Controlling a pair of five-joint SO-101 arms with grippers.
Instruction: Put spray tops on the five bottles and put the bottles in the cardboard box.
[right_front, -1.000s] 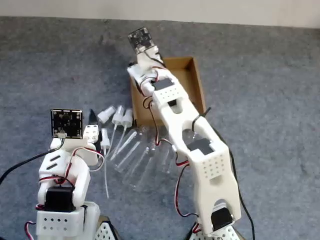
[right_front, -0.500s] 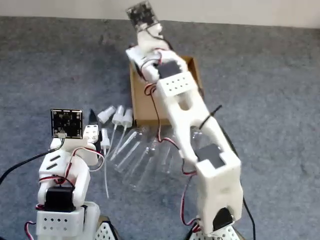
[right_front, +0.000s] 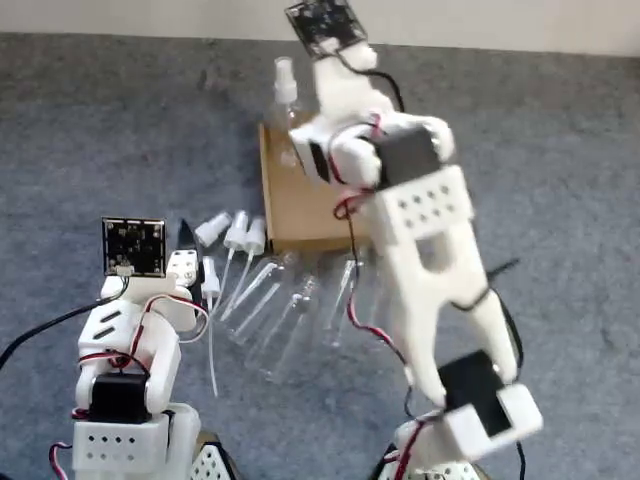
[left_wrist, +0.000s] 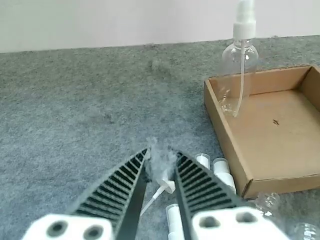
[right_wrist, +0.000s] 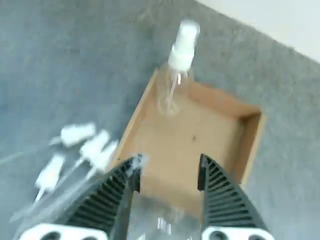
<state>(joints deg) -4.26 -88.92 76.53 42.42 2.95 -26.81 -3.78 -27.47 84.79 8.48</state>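
While R gripper (right_wrist: 168, 162) gapes over box (right_wrist: 250, 145), bottle (right_wrist: 170, 95) upright, far corner

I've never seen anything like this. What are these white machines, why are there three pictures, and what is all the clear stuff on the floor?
These are two small robot arms set side by side, the left arm and the right arm. Each ends in a two-fingered gripper. The high view comes from a fixed camera looking down on both. The other two pictures come from cameras on the wrists, so you look along the black ridged fingers. The left gripper sits low over the grey carpet. The right gripper is above the cardboard box. The left one is shut and the right one partly open; both hold nothing. One capped bottle, spray top on, stands upright in a corner of the box. Beside the box lie loose spray tops and uncapped bottles.
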